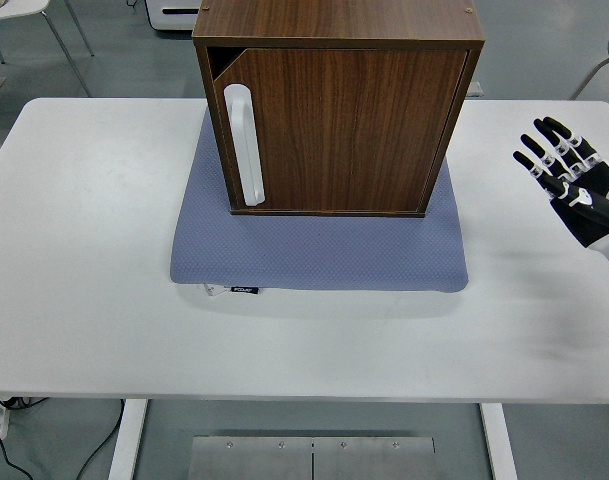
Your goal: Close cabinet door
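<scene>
A dark wooden cabinet (pixel 339 105) stands on a blue-grey mat (pixel 319 250) in the middle of the white table. Its door (pixel 344 130) lies flush with the front, with a white vertical handle (pixel 242 145) near its left edge. My right hand (pixel 569 180) hovers at the far right edge of the picture, well away from the cabinet, its fingers spread and holding nothing. My left arm is out of sight.
The white table (pixel 84 250) extends on both sides of the mat. Chair legs (pixel 44 30) and a white appliance (pixel 174 12) stand on the floor behind the table. A metal plate (pixel 314 458) lies on the floor below the near edge.
</scene>
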Available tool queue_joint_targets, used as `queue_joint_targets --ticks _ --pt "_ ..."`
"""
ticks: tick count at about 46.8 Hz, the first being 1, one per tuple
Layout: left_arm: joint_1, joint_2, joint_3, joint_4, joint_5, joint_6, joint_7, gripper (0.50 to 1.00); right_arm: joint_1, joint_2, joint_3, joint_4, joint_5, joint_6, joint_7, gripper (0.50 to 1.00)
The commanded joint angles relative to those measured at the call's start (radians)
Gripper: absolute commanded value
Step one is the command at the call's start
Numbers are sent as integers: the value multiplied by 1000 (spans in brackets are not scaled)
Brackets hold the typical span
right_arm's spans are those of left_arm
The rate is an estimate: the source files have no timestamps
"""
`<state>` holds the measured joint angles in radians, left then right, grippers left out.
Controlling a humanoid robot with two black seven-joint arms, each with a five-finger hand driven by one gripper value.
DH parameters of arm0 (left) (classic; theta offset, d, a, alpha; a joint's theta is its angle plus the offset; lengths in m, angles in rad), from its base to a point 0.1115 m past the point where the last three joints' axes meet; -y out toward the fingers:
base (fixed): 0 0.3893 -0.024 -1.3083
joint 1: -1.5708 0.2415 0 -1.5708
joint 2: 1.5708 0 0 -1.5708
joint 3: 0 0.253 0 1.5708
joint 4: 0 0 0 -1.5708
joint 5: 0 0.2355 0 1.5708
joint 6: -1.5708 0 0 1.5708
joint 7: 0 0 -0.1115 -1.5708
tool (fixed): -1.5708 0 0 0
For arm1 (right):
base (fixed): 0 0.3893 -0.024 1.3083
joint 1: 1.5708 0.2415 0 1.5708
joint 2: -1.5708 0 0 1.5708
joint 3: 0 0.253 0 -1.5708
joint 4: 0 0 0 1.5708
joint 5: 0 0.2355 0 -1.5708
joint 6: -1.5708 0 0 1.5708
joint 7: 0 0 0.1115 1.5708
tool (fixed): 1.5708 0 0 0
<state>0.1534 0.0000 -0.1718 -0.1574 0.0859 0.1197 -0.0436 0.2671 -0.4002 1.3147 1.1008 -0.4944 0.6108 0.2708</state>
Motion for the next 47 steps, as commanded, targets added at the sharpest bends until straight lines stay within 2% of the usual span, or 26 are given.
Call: queue_joint_targets --ticks 1,18,26,47 --pt "0 0 0 1 0 0 1 1000 3 1 3 -15 19 0 2 1000" --pt "0 0 0 -1 0 0 1 1000 4 3 46 -71 85 -2 21 1000" --pt "0 0 0 1 0 0 1 1000 1 3 46 -90 85 -19 45 1000" --pt "0 0 0 -1 0 0 1 1000 -3 3 40 -107 85 -14 45 1000"
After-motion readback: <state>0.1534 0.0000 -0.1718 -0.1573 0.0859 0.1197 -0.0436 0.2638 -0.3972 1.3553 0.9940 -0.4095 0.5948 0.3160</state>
